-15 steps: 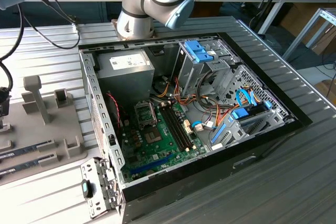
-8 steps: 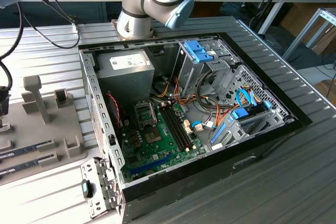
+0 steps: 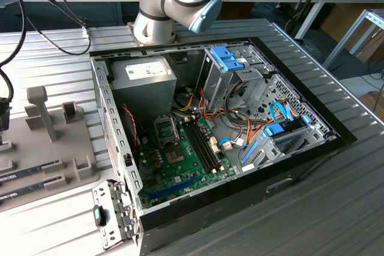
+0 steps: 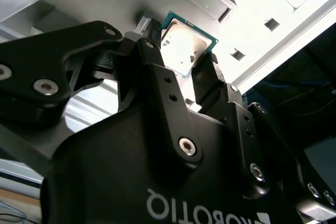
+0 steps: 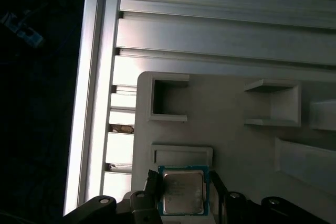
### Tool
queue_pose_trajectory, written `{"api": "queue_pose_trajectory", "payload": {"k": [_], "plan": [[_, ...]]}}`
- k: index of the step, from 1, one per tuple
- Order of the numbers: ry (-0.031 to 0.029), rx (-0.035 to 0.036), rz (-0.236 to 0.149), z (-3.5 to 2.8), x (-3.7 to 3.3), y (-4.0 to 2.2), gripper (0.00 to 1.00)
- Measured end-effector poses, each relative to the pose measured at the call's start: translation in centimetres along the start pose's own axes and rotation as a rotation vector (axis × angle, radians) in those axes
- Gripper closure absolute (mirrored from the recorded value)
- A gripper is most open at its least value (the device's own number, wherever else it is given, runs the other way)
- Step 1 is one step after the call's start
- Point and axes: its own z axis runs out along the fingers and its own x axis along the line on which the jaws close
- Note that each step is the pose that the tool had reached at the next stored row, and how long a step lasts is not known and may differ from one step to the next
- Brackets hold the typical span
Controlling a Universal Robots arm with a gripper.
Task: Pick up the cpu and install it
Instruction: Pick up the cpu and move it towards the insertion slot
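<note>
Pick-up looks about done, install not. The cpu (image 5: 182,192) sits between the gripper's (image 5: 182,179) fingers (image 5: 152,187), over the pale grey fixture tray (image 5: 236,140) and just beside a shallow rectangular pocket (image 5: 181,156). Can't tell if it's lifted clear of the tray or resting on it. Jaws are narrow and look pressed vs. two opposite edges of the chip in both wrist views, silver top facing out. In the exterior view the PC case (image 3: 102,106) lies open w/ the motherboard (image 3: 180,160) exposed. Its black socket frame (image 3: 166,129) is well apart from the tray at the exterior view's left. I'd say the carry and seating are left.
</note>
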Motion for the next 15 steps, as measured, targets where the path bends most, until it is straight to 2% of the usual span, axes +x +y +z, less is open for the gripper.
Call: {"api": "queue_pose_trajectory", "payload": {"k": [15], "plan": [[-0.0007,-0.0100,0.000,-0.48,-0.01,0.03,0.53]]}}
